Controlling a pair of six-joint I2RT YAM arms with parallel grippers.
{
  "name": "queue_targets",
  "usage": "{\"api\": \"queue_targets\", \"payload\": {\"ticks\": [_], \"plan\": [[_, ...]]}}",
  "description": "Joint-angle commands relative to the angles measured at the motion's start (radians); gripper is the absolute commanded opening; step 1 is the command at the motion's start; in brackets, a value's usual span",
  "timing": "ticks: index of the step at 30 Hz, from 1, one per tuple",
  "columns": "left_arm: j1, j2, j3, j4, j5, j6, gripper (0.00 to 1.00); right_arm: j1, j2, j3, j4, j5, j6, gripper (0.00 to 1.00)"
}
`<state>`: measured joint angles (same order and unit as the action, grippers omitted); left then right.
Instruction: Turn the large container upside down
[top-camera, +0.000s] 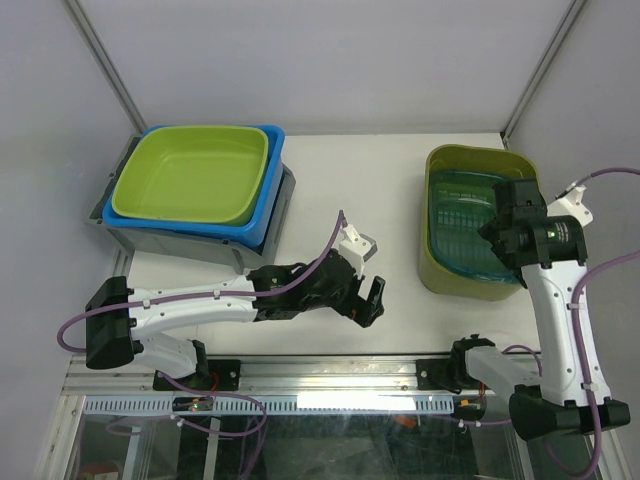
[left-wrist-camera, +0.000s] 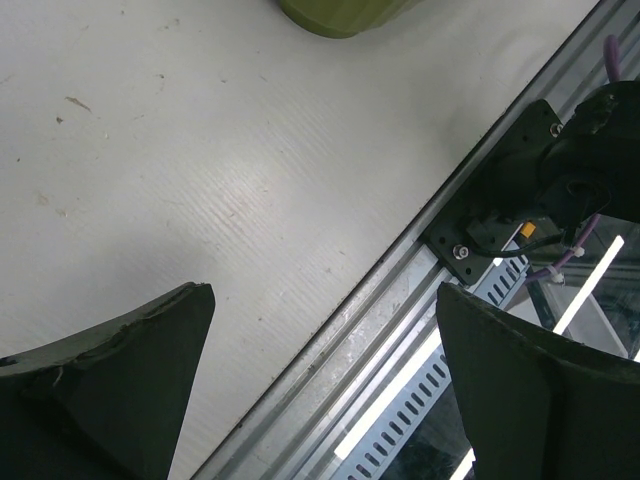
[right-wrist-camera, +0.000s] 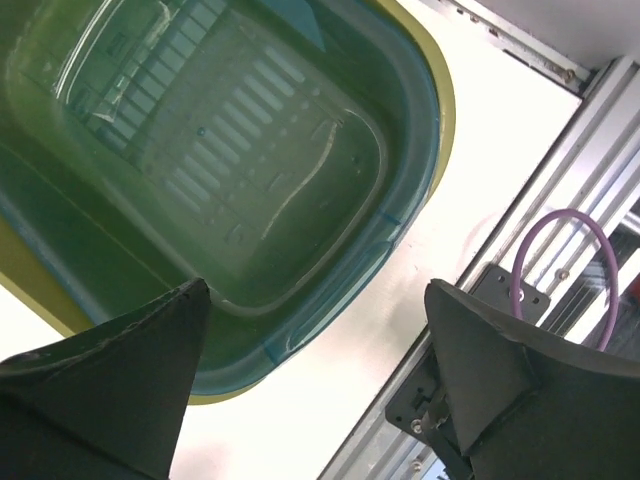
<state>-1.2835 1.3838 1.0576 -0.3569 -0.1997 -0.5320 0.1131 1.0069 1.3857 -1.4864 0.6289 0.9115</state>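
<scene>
— Right gripper (right-wrist-camera: 318, 290), foreground of its own wrist view: I read its two dark fingers (right-wrist-camera: 110, 380) as spread wide with nothing between them, hovering over the tubs below.
— And the large container?
— Large olive container (top-camera: 465, 282): I see it on the right side of the table (top-camera: 400, 170), base down and mouth facing up. Its long axis runs from the near edge toward the far wall, and its short axis runs left to right. A translucent teal tub (right-wrist-camera: 230, 160) is nested inside, likewise mouth up, its floor marked with rows of moulded slots.
— Any lettering?
— One small moulded patch near a corner of the teal floor, too blurred for me to read.
— Left side?
— Left gripper (left-wrist-camera: 325, 290): jaws fully apart and holding nothing, well above the table beside the front rail (left-wrist-camera: 370, 330). Far left, a lime tub (top-camera: 195, 170) sits in a blue tub (top-camera: 272, 170), stacked on a grey bin (top-camera: 190, 243).
</scene>
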Motion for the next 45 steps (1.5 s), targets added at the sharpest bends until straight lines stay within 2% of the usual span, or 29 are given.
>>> {"api": "queue_targets", "payload": {"ticks": [1,4,12,20,28,33,38,45], "plan": [[-0.007,-0.023,0.005,0.055,0.007,0.008,0.99,-0.036,0.039,-0.005,-0.024,-0.038,0.142,0.94],[-0.007,-0.026,0.001,0.055,0.001,0.009,0.99,-0.070,0.082,-0.023,-0.022,-0.103,0.166,0.92],[-0.007,-0.045,-0.017,0.055,-0.010,0.000,0.99,-0.160,0.064,-0.136,0.080,-0.268,0.190,0.74],[-0.007,-0.052,-0.022,0.055,-0.012,0.000,0.99,-0.208,0.079,-0.215,0.110,-0.350,0.182,0.37],[-0.008,-0.049,-0.022,0.055,-0.012,0.001,0.99,-0.217,0.061,-0.146,0.073,-0.311,0.172,0.12],[-0.007,-0.045,-0.016,0.054,-0.012,0.004,0.99,-0.216,0.010,-0.071,0.076,-0.262,0.161,0.06],[-0.008,-0.045,-0.015,0.055,-0.017,0.009,0.99,-0.217,-0.074,-0.025,0.148,-0.211,0.128,0.02],[-0.008,-0.057,0.000,0.060,-0.042,-0.012,0.99,-0.216,-0.127,0.030,0.311,-0.239,-0.057,0.00]]}}
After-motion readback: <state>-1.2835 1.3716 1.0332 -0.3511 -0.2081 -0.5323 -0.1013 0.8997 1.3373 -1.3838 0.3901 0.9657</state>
